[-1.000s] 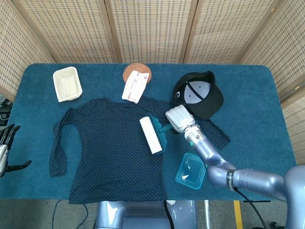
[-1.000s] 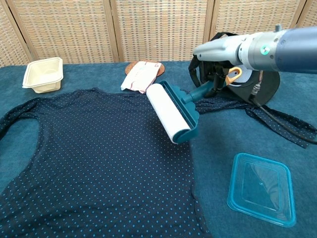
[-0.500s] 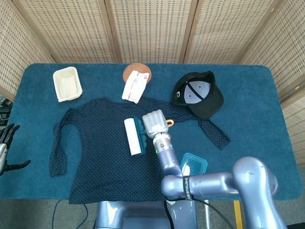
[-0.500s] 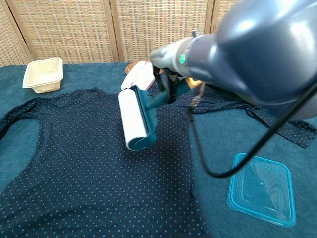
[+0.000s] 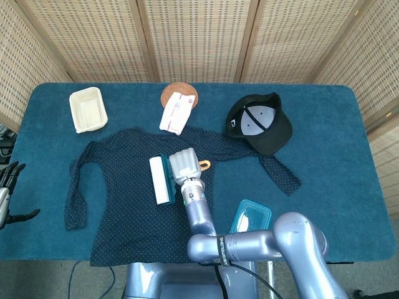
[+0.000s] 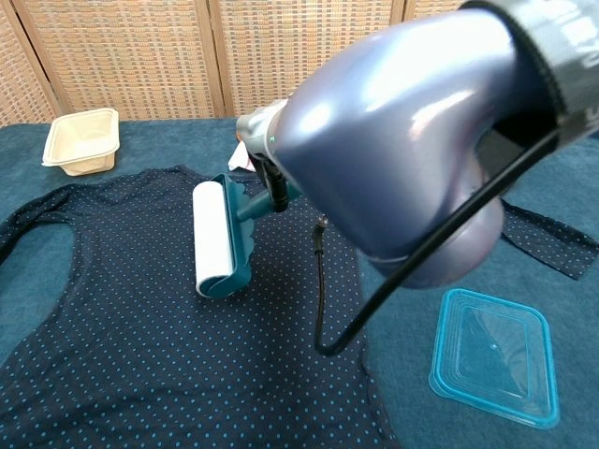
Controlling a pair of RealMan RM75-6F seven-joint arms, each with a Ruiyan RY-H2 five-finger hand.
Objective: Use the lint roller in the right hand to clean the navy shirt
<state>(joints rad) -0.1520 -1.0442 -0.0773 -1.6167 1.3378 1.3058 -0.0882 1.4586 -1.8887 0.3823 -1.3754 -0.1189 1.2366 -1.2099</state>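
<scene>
Right now the right hand (image 5: 184, 166) has its fingers wrapped around the teal handle of the lint roller (image 5: 159, 180), holding it firmly, and the white roll is held in the air above the chest of the navy shirt (image 5: 124, 205), a little toward the collar. From the chest view the roll (image 6: 210, 238) runs lengthwise above the fabric, its teal frame on the side toward the arm, whose big grey body fills most of that picture. The shirt is spread out on the blue table cover (image 5: 324, 124), sleeves out to both sides, one sleeve end reaching toward the black cap (image 5: 260, 123). Over at the far left edge the left hand (image 5: 7, 187) hangs off the table with its fingers spread apart and nothing in them. Beyond the collar sits a white packet (image 5: 175, 112) resting partly on a round brown coaster (image 5: 187, 92). A cream tray (image 5: 87, 109) stands near the far left corner, apart from the shirt. A clear blue lid (image 6: 492, 356) lies just beside the shirt's hem on the right.
</scene>
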